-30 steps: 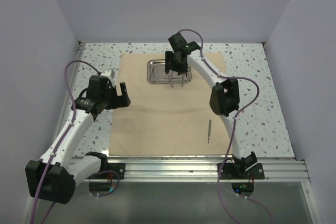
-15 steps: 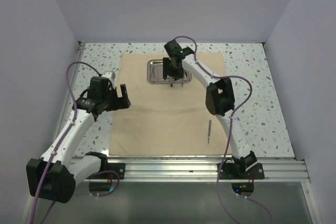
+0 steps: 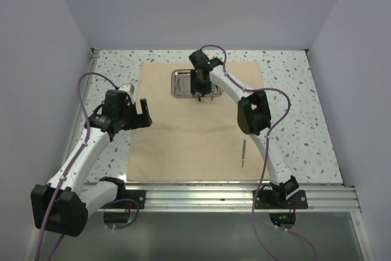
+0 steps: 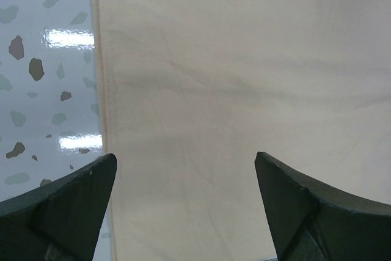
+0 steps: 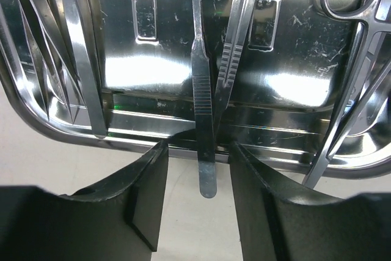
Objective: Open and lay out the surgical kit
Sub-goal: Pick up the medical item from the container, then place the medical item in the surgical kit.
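Clearly scratched, shiny steel tray (image 5: 153, 84); ribbed handle (image 5: 204, 126) overhangs rim above cloth (image 5: 67, 163).

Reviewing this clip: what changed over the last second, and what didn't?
The right hand lowered over the steel tray, and its jaws narrowed around a flat instrument handle overhanging the near rim. Gaps remain, so nothing is gripped yet. The left hand, open above the cloth at its left edge, the cloth itself and the loose instrument on it stayed put.

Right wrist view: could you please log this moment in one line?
right gripper open, straddling slim instrument at steel tray rim | left gripper open above cloth wrap
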Robot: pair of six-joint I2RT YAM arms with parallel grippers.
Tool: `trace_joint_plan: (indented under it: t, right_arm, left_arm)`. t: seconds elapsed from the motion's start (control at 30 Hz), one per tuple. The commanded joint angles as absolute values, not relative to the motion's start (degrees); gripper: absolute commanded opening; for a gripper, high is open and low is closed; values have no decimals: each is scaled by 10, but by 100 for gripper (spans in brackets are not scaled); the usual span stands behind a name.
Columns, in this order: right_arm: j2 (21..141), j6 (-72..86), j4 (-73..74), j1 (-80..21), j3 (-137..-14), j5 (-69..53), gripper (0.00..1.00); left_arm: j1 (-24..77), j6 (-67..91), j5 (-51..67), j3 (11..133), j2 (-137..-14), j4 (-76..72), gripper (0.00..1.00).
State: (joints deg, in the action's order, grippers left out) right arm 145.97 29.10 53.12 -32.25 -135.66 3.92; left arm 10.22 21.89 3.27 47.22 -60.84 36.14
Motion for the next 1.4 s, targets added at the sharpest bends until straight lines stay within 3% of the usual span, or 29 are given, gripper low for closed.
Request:
trace_joint_plan:
  t: [0.0,0.3,0.5,0.97,1.17,1.37]
  right_arm:
    - [1473,293,524,-325,-1361,53,46]
    - [1481,287,529,-325,-1354,68,26]
    - [1484,284,533,-325,-1347,77,0]
    - [1377,271,539,-325,-1325,105,0]
    - [1261,286,518,-328,-1204,88,0]
    - [1120,294,501,-332,-1000,87,0]
  left_arm:
    - [105,217,41,471,-604,353,100]
    - [105,214,48,471,-608,352,100]
    - [105,214,49,471,-611,351,100]
    - [105,216,43,462,-604,344,100]
    - [105,219,34,462,-600,342,100]
    - [105,220,27,463,-603,343,100]
